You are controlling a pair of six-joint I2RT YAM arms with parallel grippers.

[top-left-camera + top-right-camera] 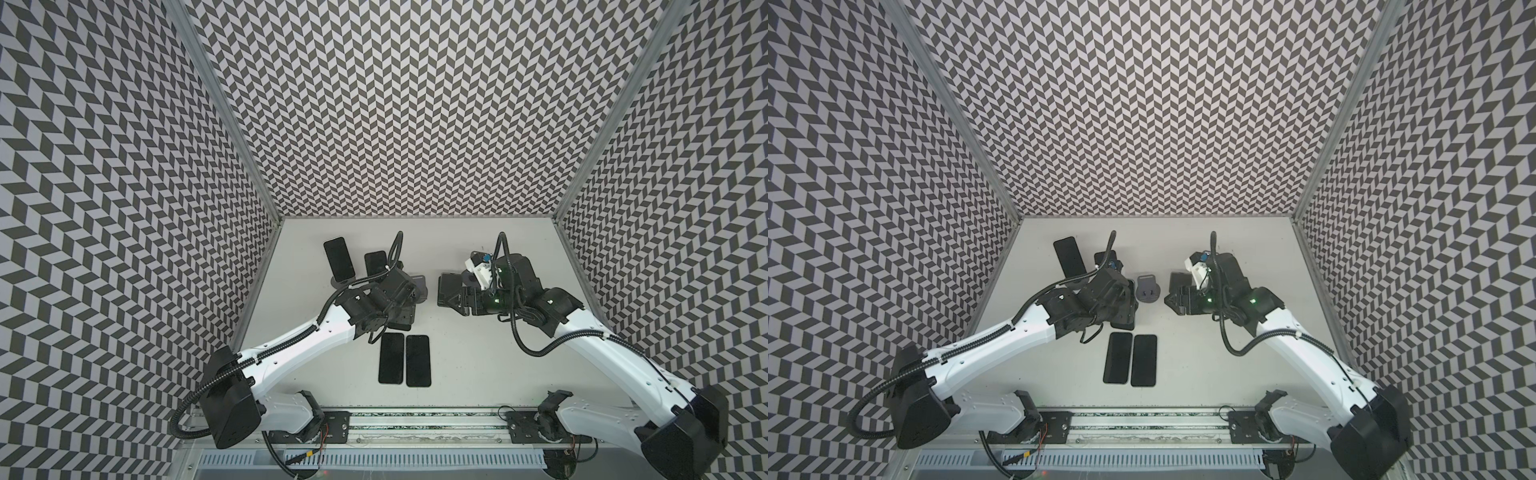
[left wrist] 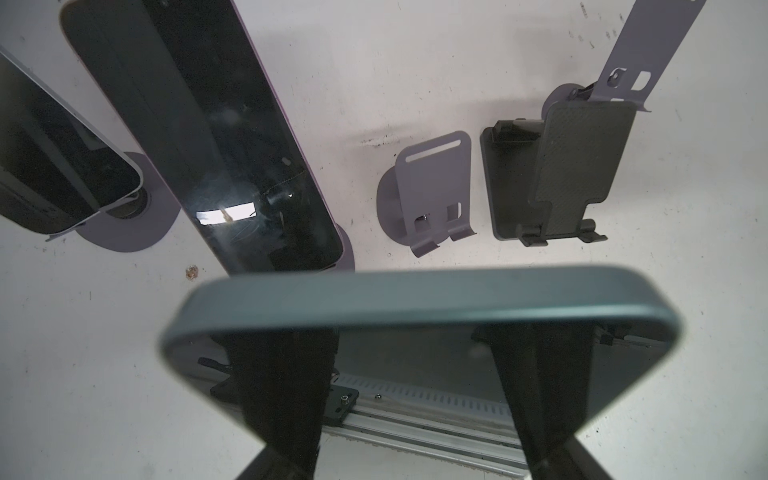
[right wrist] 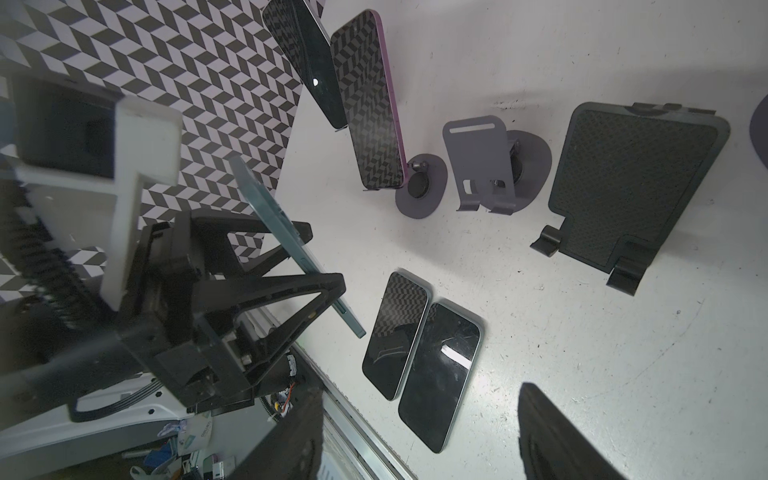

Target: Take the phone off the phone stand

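**Left gripper** (image 3: 326,257): we see its two fingers (image 2: 282,395) clamped on the teal phone (image 2: 415,299), one finger to each side of the handset. The phone is held tilted, off the table (image 1: 478,353) and apart from every stand. In both top views the left wrist hides most of it.

Just beside this gripper, between the two arms, stands the grey phone stand (image 1: 1147,286). It is round-based and empty, its two front hooks bare. Next to it we find the black phone stand (image 3: 636,183), likewise empty, its textured plate leaning back.

**Right gripper** (image 3: 415,395): we note its jaws wide apart with nothing between them, hovering near the black phone stand.

Nearer the arm bases, two dark phones lie flat and side by side, one (image 1: 391,358) and its neighbour (image 1: 418,360). At the far left of the table, a purple-edged phone (image 3: 374,104) and a silver-edged phone (image 2: 54,145) each lean on a grey stand of their own. Chevron-patterned walls (image 1: 395,104) enclose the table on three sides.
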